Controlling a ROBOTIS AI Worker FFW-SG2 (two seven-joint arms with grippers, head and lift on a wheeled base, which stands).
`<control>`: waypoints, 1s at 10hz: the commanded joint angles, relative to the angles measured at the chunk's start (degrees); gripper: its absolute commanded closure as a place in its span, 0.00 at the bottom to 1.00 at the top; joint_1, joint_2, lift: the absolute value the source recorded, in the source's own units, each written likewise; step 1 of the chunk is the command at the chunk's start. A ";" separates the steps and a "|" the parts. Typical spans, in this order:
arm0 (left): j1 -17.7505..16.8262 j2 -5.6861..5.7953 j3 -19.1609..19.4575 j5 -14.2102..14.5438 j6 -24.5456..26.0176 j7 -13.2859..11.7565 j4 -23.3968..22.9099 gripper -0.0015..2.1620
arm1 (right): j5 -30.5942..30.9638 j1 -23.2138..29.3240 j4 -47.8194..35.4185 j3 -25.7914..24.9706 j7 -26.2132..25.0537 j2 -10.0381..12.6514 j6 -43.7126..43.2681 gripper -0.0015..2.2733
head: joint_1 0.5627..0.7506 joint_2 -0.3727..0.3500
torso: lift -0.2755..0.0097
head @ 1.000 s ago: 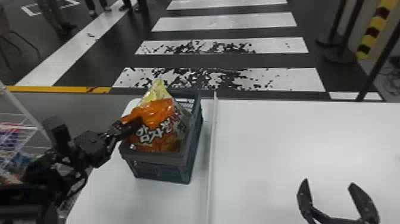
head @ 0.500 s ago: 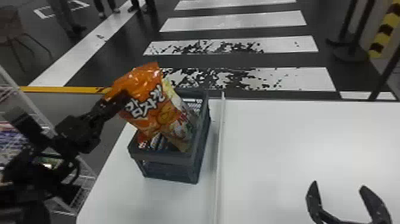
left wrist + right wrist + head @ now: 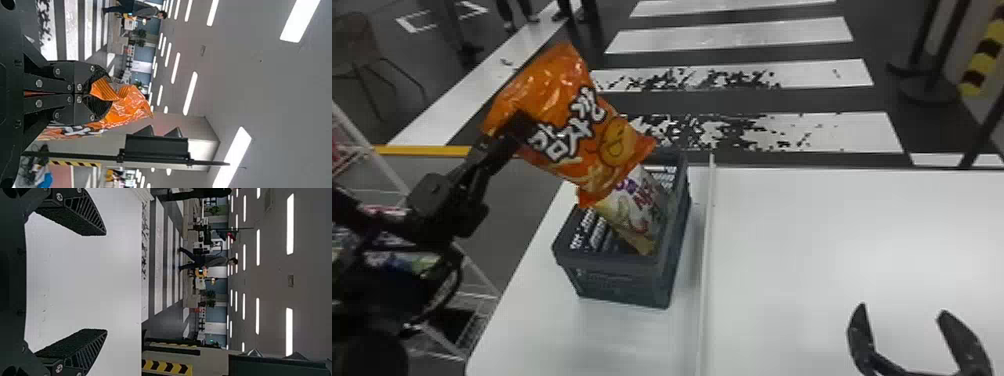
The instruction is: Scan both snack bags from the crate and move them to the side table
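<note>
Crate [image 3: 617, 281], near worktop's [image 3: 832, 240] far-left edges, just beside white strip [image 3: 706, 250]. Broad stretch of worktop between strip and right gripper [image 3: 903, 310]; fingers parted, unloaded. Orange bag [image 3: 572, 125], tilted above crate, upper part clenched in fingers of left gripper [image 3: 519, 127]. White bag [image 3: 642, 200], leaning inside crate. Beyond: striped crossing [image 3: 772, 132]. Left wrist view: crimped orange edge between fingertips; hooded black box [image 3: 156, 145] on pole. Right wrist view: ribbed finger sides.
</note>
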 commanded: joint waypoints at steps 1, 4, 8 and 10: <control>-0.03 -1.75 -1.24 2.31 0.13 -0.01 -1.05 0.99 | 0.45 0.16 -0.33 0.12 -0.10 0.00 0.00 0.05 | 0.70 0.80 | 0.62; -1.09 -4.12 -8.36 2.93 -0.04 0.34 -0.26 0.99 | 0.72 0.77 -1.56 0.12 -0.54 0.00 0.00 0.05 | 0.70 0.73 | 0.62; -9.44 -4.91 -24.88 -2.26 -6.20 2.80 14.33 0.99 | 1.24 1.56 -2.70 -0.24 -0.89 0.00 0.18 0.05 | 0.70 0.58 | 0.62; -14.89 -6.40 -32.17 -2.61 -8.13 3.07 23.47 0.99 | 1.24 1.83 -2.88 -0.50 -0.98 0.00 0.18 0.05 | 0.70 0.47 | 0.62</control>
